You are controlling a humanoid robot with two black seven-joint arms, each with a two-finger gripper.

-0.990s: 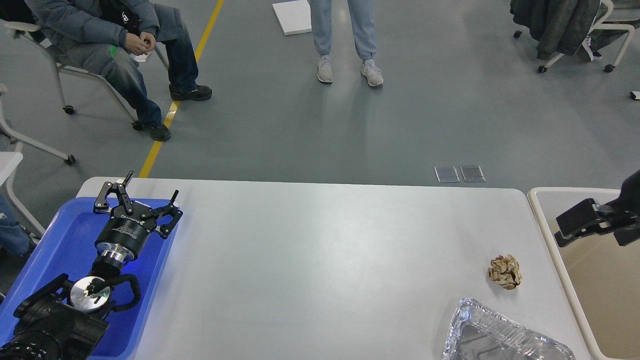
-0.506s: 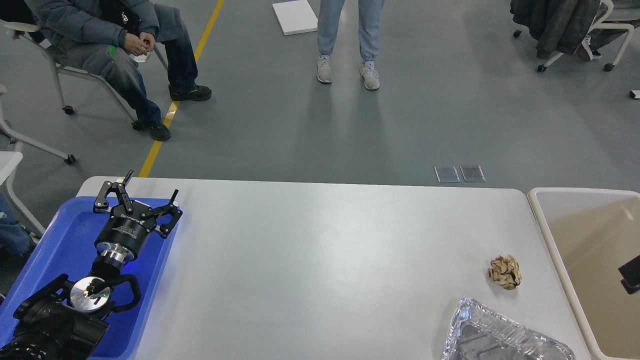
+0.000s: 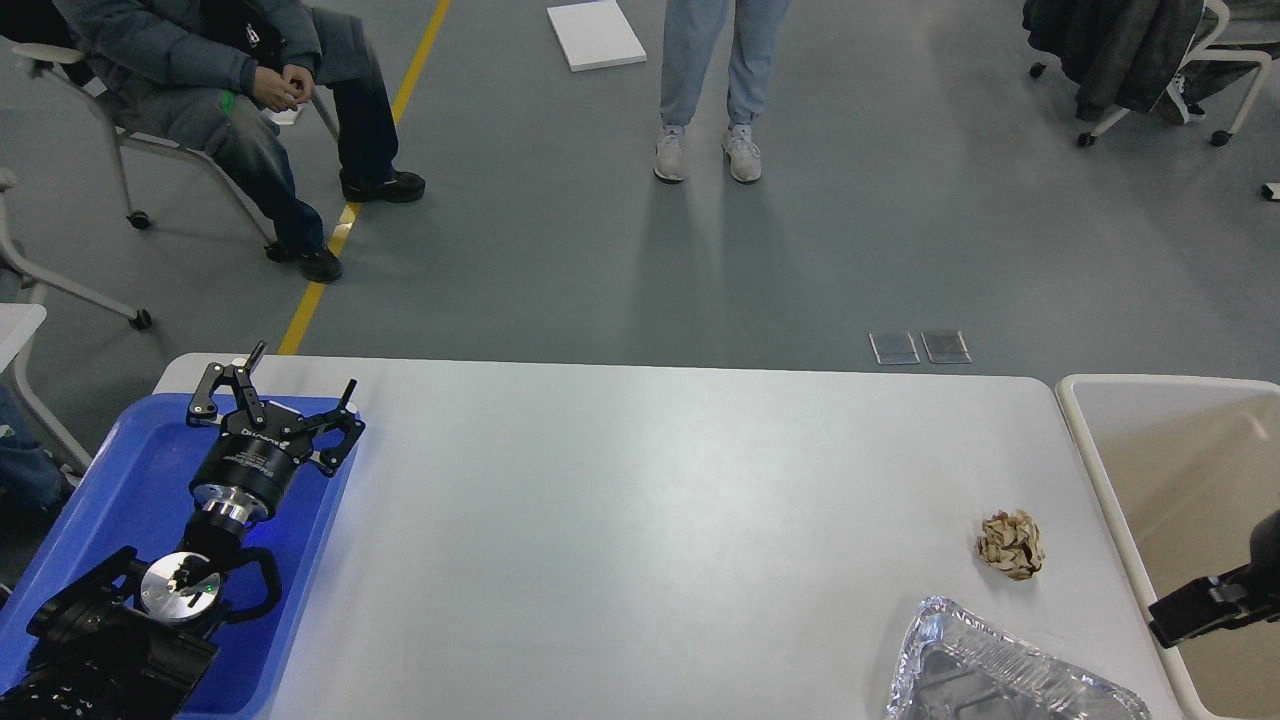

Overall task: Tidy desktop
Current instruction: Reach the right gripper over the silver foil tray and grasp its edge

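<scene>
The light grey-white desktop (image 3: 650,520) fills the lower half of the head view. A crumpled brown paper ball (image 3: 1011,544) lies on it near the right end. A crinkled foil tray (image 3: 1000,670) sits at the front right edge. My left gripper (image 3: 300,372) is open and empty above the far end of the blue tray (image 3: 120,500). My right gripper (image 3: 1185,612) comes in at the right edge, over the beige bin (image 3: 1190,470), right of the paper ball. It is dark and its fingers cannot be told apart.
The blue tray lies on the desktop's left end and the beige bin stands against its right end. A seated person (image 3: 230,90) and a standing person (image 3: 710,90) are on the floor beyond the desktop. Chairs stand at the far left and far right.
My right gripper dropped from high over the bin, almost left the view, and now moves well above table height by the bin's near left rim. The standing person stepped slightly right. The left arm has not moved.
</scene>
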